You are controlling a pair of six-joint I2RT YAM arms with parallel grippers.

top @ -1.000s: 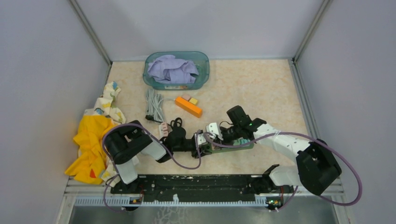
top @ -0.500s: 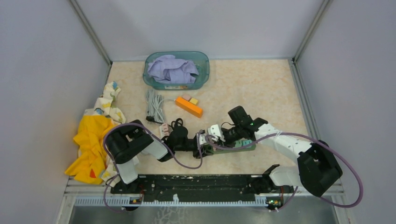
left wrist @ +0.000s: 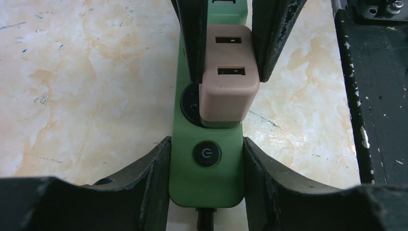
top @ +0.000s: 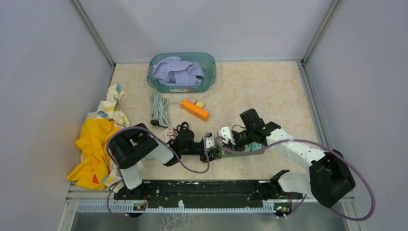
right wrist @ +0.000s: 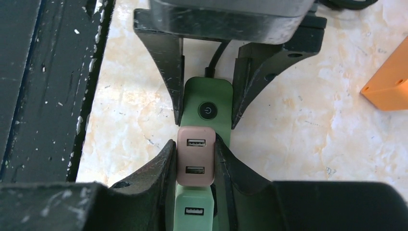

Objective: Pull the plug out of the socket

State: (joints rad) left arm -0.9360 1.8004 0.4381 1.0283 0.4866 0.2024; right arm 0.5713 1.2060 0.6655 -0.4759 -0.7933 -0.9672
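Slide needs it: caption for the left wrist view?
Left gripper grips the green strip by its sides; right gripper clamps the pink plug.

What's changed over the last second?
The right claw, still clamped on the pink plug, has drifted slightly right in the top view, and the green power strip seems dragged along with it. The left claw still holds the strip by its switch. Everything else is unmoved.

Grey walls (top: 38, 72), beige marbled tabletop (top: 269, 91), metal corner posts (top: 94, 33)
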